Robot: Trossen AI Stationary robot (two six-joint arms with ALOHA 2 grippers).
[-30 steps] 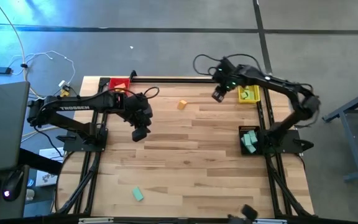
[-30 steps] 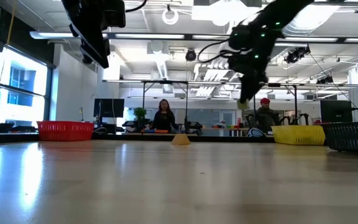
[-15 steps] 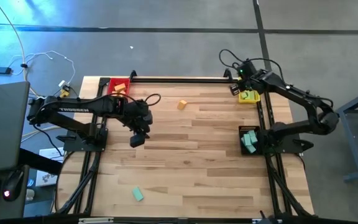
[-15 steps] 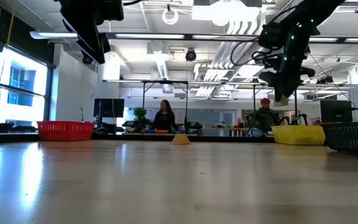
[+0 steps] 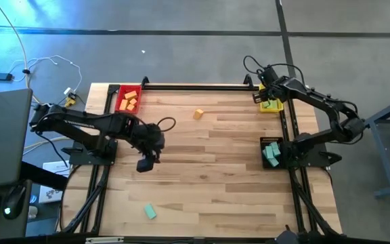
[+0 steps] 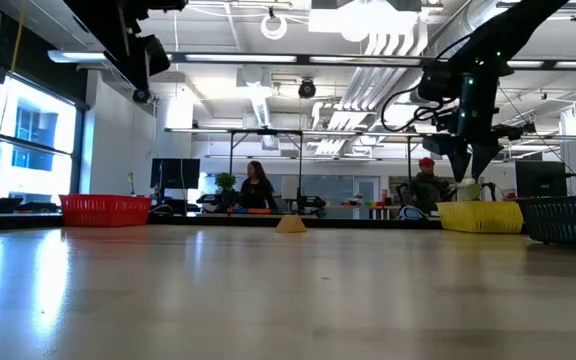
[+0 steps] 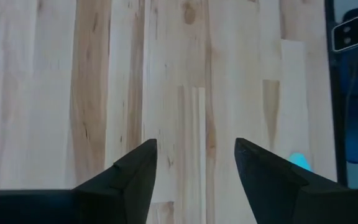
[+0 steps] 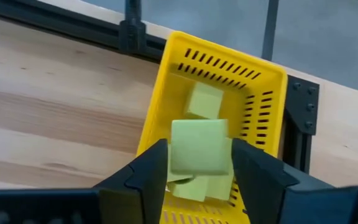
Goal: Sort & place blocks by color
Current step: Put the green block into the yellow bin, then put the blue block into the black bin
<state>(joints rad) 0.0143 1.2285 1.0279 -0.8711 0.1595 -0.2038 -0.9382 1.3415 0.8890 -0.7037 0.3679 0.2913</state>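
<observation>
A: Right gripper (image 8: 199,165) hangs over the yellow tray (image 8: 263,84), a light green block (image 8: 197,146) between its parting fingers, being dropped.

B: Left gripper (image 7: 194,158), fingers apart and empty, should fetch the teal block (image 5: 149,212).

The left gripper (image 5: 145,165) is held parted over the desk's left-middle; the right gripper (image 5: 265,92) is poised at the far right corner, fingers spread.

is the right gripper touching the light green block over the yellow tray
Cannot tell. In the right wrist view the light green block sits between the right gripper's fingers above the yellow tray, contact unclear.
</observation>
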